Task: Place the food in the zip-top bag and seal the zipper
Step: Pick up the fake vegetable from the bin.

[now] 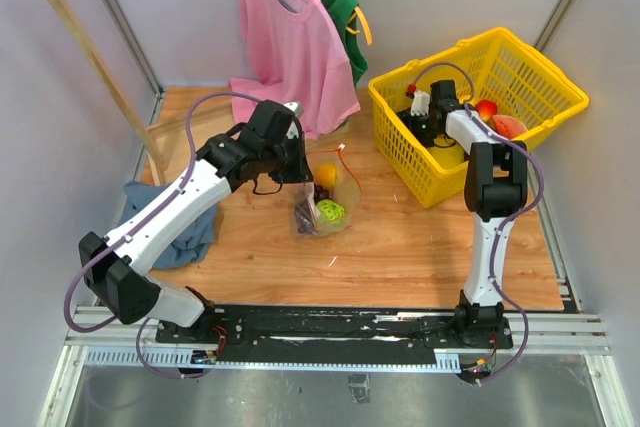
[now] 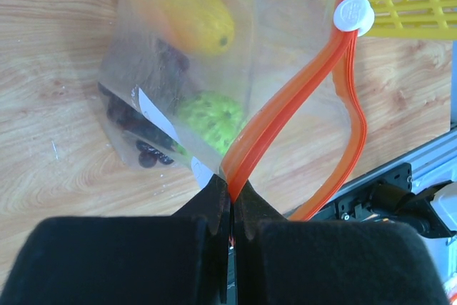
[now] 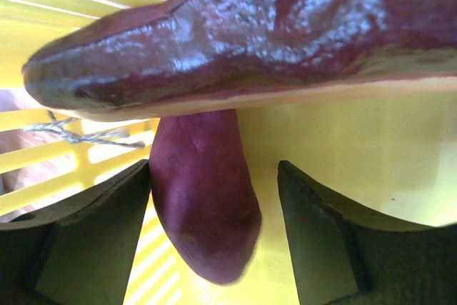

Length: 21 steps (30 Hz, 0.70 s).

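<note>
Three toy pieces lie inside the zip-top bag (image 2: 136,55): an orange-yellow fruit (image 2: 193,16), a green one (image 2: 211,116) and dark purple grapes (image 2: 143,144). The bag rests on the table (image 1: 400,247) just left of the yellow basket (image 1: 520,67), with its mouth gaping. The left gripper (image 2: 230,201) is pressed together on the near end of the red-orange zipper (image 2: 285,98), pinching only one of the two strips; the white tab (image 2: 353,13) sits at the far end. The right gripper (image 3: 214,176) is down in the basket, fingers spread on either side of a dark red piece (image 3: 203,205) and not clamped on it. A larger glossy dark piece (image 3: 285,33) lies across above. The step in hand looks like fetching more food, with sealing not yet begun. The next move calls for closing squarely on the dark red piece, lifting it over the basket wall and dropping it through the open mouth.
</note>
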Available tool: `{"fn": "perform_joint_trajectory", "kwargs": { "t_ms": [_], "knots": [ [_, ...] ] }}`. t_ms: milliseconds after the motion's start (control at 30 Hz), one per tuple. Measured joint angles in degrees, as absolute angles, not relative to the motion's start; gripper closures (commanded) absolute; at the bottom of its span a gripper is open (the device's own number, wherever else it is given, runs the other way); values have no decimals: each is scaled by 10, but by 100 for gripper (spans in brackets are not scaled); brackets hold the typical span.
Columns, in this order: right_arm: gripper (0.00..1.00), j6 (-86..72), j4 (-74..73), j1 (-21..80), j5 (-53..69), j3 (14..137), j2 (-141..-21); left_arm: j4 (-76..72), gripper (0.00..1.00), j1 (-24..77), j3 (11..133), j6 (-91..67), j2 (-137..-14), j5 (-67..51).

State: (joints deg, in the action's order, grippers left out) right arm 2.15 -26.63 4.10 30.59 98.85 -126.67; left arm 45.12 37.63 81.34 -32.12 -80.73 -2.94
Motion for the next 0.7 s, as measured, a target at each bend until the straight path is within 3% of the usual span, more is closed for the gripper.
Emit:
{"fn": "perform_joint_trajectory", "kwargs": {
  "t_ms": [67, 367, 700],
  "knots": [
    [33, 20, -263, 38, 308, 992, -1271, 454, 100, 376, 814, -321, -808, -30],
    [68, 13, -258, 31, 311, 990, -1273, 463, 100, 376, 814, -322, -810, -32],
    [88, 12, -267, 18, 251, 921, -1179, 471, 100, 376, 833, -324, -812, -31]
  ]
}}
